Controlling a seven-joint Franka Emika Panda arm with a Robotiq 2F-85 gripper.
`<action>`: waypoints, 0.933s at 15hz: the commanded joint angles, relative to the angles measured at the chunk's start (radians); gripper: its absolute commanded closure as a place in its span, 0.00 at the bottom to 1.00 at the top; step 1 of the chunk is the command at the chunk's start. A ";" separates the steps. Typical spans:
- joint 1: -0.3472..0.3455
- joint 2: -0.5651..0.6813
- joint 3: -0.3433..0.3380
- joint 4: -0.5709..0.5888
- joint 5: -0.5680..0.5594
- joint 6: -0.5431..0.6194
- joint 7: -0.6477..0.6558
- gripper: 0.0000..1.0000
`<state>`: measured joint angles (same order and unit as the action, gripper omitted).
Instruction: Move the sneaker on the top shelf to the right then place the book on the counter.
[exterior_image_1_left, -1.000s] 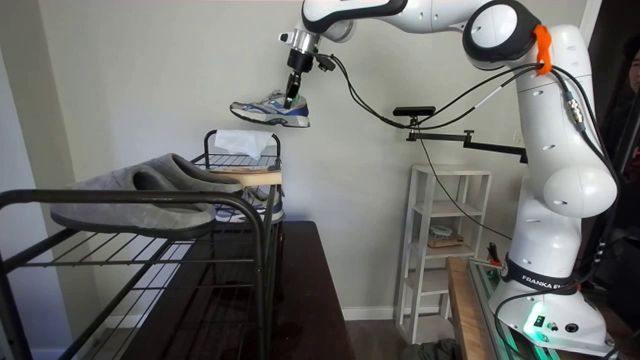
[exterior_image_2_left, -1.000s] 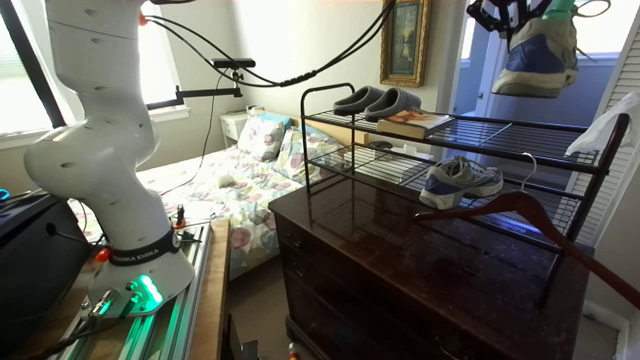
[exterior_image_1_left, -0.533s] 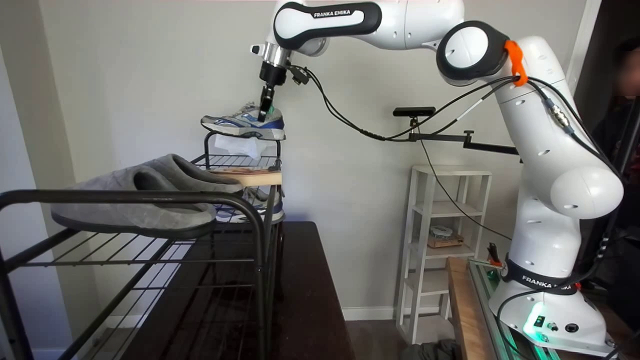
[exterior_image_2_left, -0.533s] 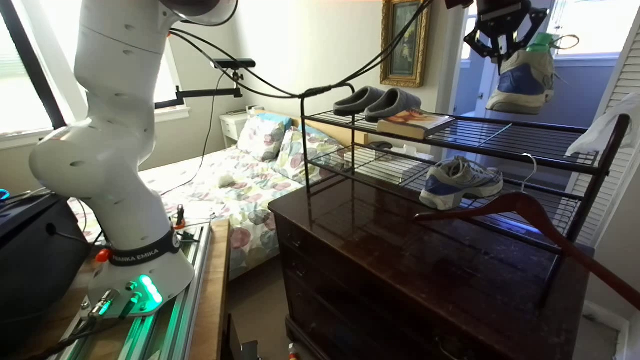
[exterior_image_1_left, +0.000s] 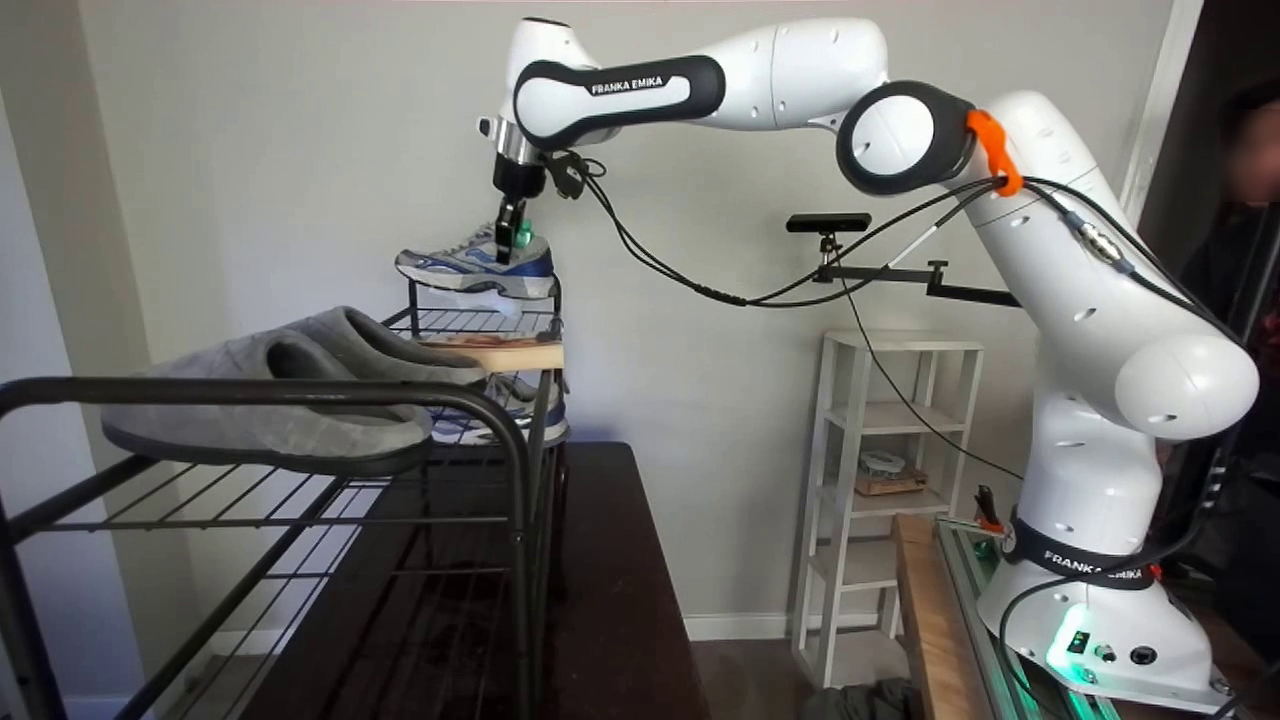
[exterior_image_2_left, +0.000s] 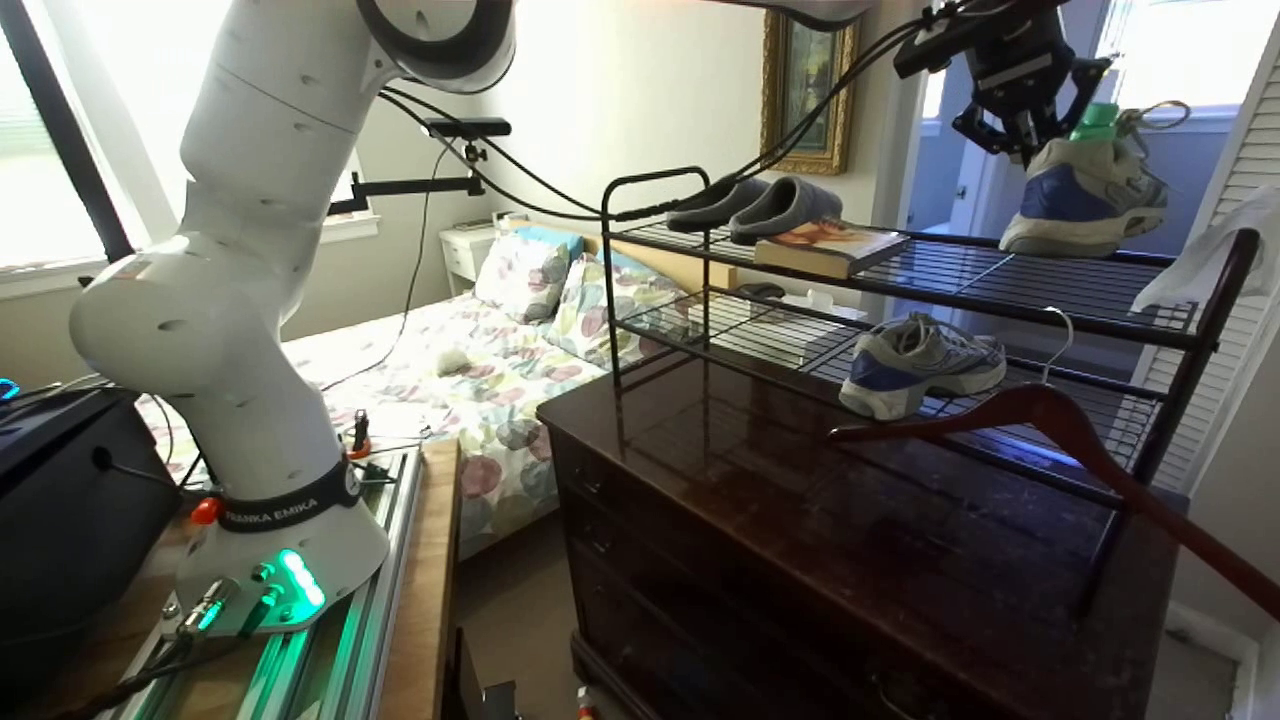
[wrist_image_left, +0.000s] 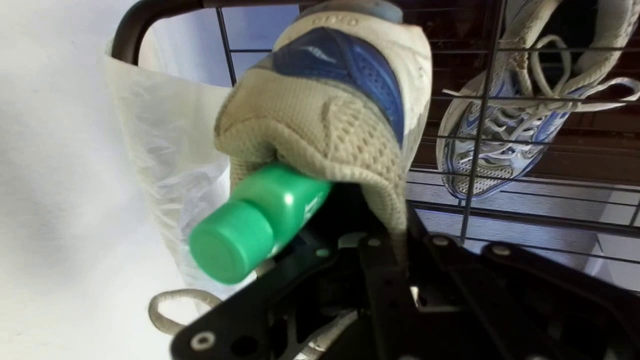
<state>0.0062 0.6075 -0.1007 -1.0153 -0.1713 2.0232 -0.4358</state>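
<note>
Sneaker (exterior_image_2_left: 1082, 205) clamped under arched arm (exterior_image_1_left: 1070, 285).

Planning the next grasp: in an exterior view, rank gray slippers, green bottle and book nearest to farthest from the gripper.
1. Green bottle: in the sneaker the gripper holds.
2. Book: top shelf, picture left.
3. Gray slippers: same shelf, farther left.
</note>
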 joint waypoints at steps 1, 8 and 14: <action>0.009 0.049 0.000 0.069 -0.004 -0.011 0.007 0.97; 0.014 0.068 0.002 0.066 -0.008 -0.033 -0.006 0.64; 0.018 0.034 -0.019 0.082 -0.024 -0.074 -0.001 0.30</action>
<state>0.0172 0.6499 -0.1047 -0.9832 -0.1714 1.9928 -0.4338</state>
